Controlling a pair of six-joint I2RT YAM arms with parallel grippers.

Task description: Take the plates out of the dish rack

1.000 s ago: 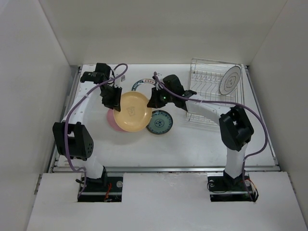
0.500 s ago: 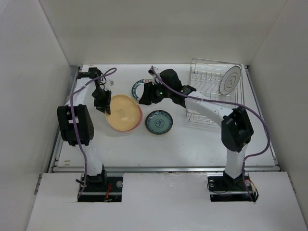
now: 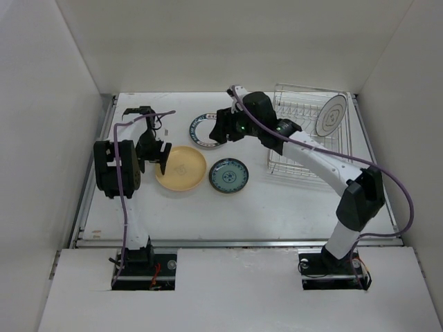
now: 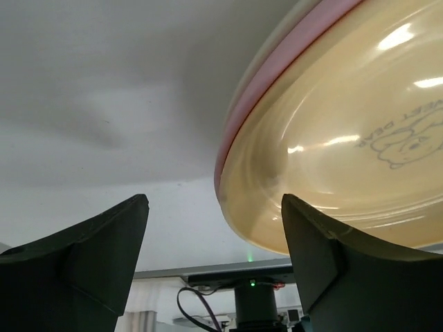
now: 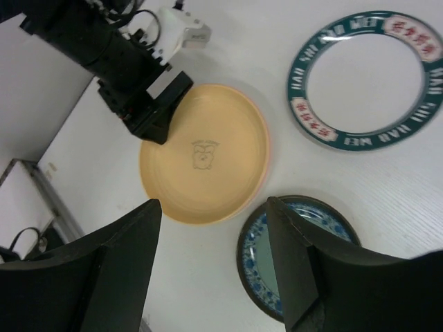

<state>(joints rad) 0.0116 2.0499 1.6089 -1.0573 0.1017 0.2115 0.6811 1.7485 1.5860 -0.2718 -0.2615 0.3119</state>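
Note:
A yellow-orange plate [image 3: 181, 168] lies flat on a pink plate, whose rim [image 4: 277, 76] shows under it. My left gripper [image 3: 162, 158] stands open at that stack's left edge, and the yellow plate's rim [image 4: 332, 159] sits just ahead of its spread fingers. My right gripper [image 3: 217, 131] hangs open and empty above the table, looking down on the yellow plate [image 5: 204, 155], a small teal plate [image 5: 257, 257] and a white plate with a dark green lettered rim [image 5: 363, 79]. The dish rack [image 3: 304, 138] stands at the back right. One white grey-ringed plate [image 3: 331, 114] stands upright in it.
The teal plate [image 3: 229, 175] and the green-rimmed plate [image 3: 204, 130] lie flat just right of the stack. White walls close in the table on three sides. The left arm's forearm [image 5: 104, 48] reaches in from the far left.
My left gripper has opened and let go of the yellow plate, which now lies flat on the pink one. The right gripper opened too and drew back toward the rack.

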